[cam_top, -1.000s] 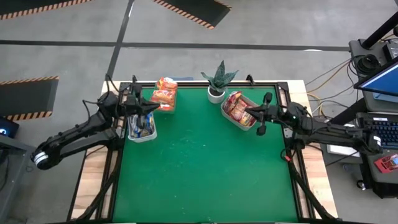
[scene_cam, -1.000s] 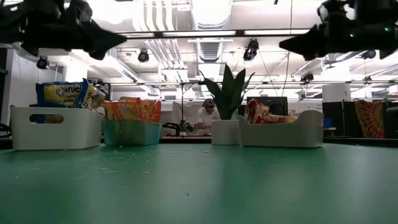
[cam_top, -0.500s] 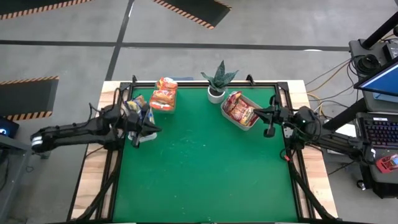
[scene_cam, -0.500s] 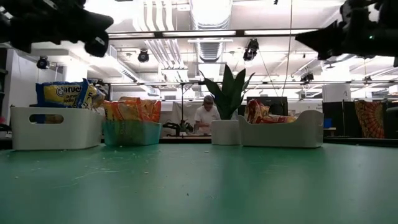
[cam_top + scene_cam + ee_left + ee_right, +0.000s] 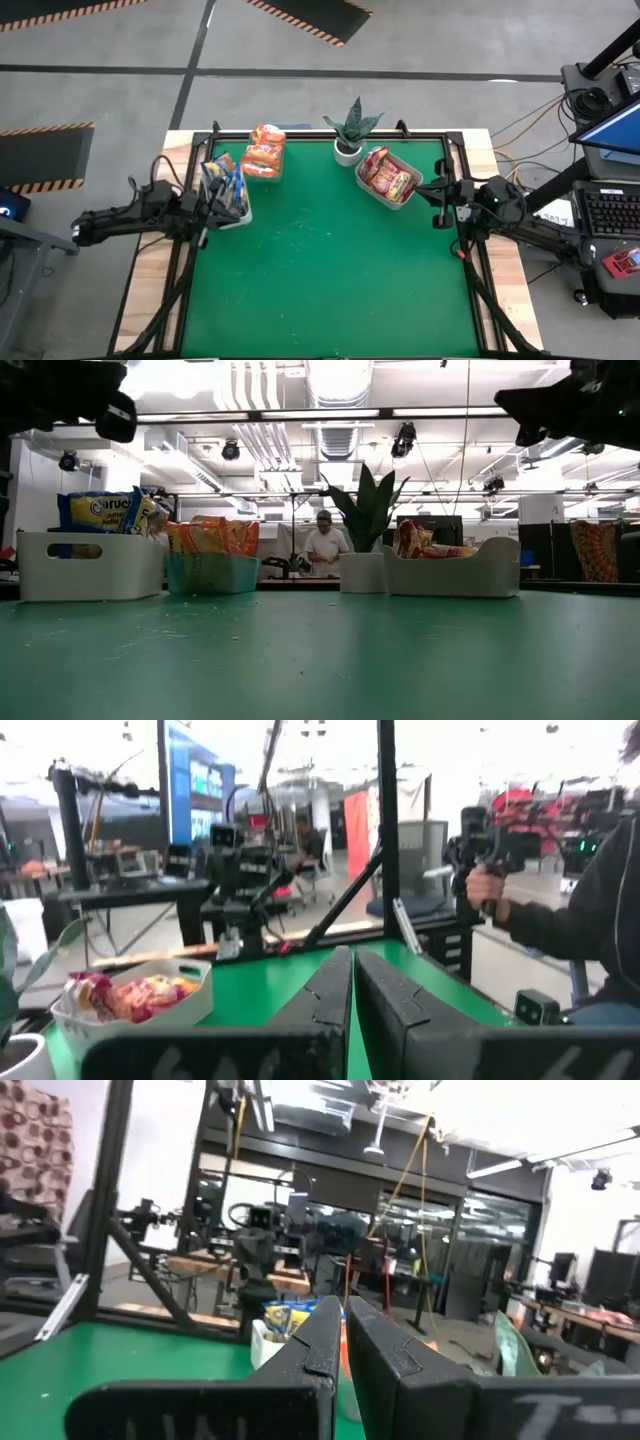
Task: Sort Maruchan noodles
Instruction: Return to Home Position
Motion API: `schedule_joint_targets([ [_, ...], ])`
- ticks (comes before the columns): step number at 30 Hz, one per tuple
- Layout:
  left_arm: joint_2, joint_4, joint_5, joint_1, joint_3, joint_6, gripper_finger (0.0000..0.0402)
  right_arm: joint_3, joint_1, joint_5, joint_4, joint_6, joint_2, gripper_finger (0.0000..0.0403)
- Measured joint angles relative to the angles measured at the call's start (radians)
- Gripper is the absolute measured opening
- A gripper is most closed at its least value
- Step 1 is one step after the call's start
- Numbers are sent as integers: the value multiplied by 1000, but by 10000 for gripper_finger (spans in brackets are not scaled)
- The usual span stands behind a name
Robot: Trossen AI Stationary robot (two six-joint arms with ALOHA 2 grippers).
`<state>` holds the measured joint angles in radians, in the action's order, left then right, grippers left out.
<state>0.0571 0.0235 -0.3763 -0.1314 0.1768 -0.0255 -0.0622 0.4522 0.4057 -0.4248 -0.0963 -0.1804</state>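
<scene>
Left end effector [image 5: 207,208], fingers together, at green counter [image 5: 330,270] left edge, seemingly just beside white plastic bin [image 5: 228,222] of yellow-and-blue noodle packets [image 5: 222,176]. Right end effector [image 5: 438,190], fingers together, at right edge near grey bin [image 5: 398,204] of red packets [image 5: 388,177]. Orange packets [image 5: 265,150] at far edge; wide green stretch between arms.

On my feed the table mat [image 5: 330,270] reads matt green, lightly scuffed, and its border [image 5: 143,290] is pale bare wood. The noodle packets [image 5: 100,510] are glossy, crinkled plastic film. I see smooth, dull plastic on the white bin [image 5: 90,568] and the grey bin [image 5: 470,575]; the teal bin [image 5: 212,574] is translucent plastic. The left gripper [image 5: 352,960] looks matt black, probably hard plastic.
</scene>
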Motion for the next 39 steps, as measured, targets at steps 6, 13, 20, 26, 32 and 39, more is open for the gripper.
schedule_joint_targets([
  [6, -42, 16, -8, 1, -58, 35, 0, 40, 0, 51, 7, 27, 109, 13],
  [13, -58, 129, -8, 1, -148, 56, 0, 45, 0, 119, 79, 31, 176, 13],
  [20, -53, 128, -7, 2, -167, 45, 0, 49, 0, 124, 163, -20, 165, 13],
  [26, -47, 130, 26, 1, -162, 36, 0, 50, 0, 91, 244, 1, 160, 13],
  [32, -46, 133, 27, 1, -157, 35, 0, 51, 0, 27, 270, -23, 158, 13],
  [39, -45, 133, 27, 1, -157, 35, 0, 51, 0, 13, 271, -118, 158, 13],
])
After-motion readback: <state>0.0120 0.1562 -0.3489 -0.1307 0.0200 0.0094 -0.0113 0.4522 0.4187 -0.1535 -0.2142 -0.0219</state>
